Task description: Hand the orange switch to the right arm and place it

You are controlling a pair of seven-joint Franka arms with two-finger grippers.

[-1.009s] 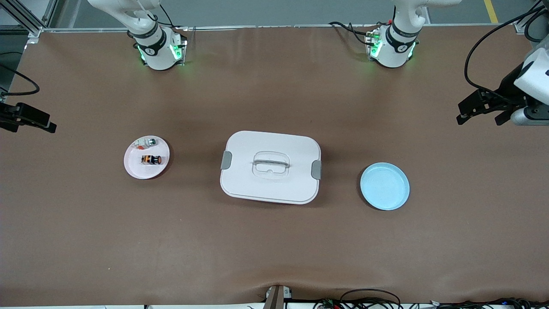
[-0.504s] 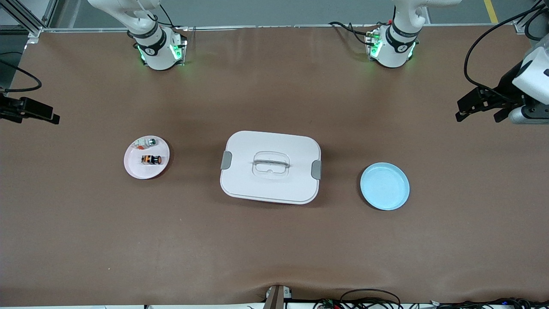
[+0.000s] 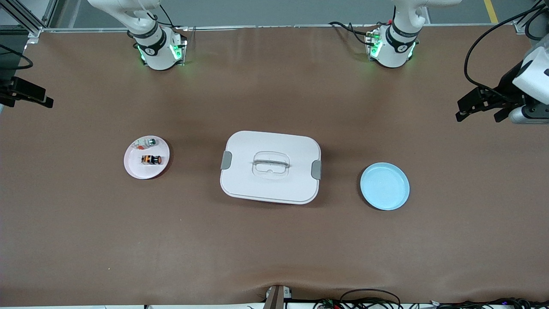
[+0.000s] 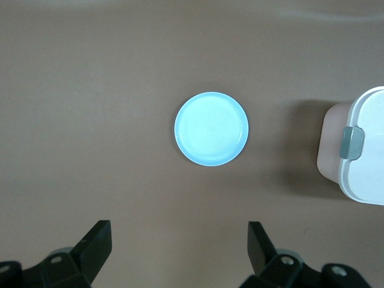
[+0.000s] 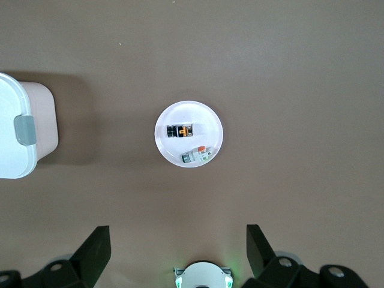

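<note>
Orange switch [image 3: 151, 159] sits untouched on the pink plate [image 3: 137, 170]. Right gripper [image 5: 174, 252] has drifted up and away, left gripper [image 4: 177, 252] waits; both jaws wide open, so no pickup started.

L gripper [image 4: 177, 255] open above table; blue plate [image 4: 211, 128] near white box [image 4: 360, 150].

One camera sits up high and looks down on the whole counter [image 3: 274, 249], facing the two robot bases. Each arm has a camera on its wrist, looking straight down from high up. The left one sees the blue plate [image 4: 211, 128] and one end of the white box [image 4: 360, 150]. The right one sees the pink plate [image 5: 189, 133] and the box's other end. The high camera sees both plates and the box too.
</note>
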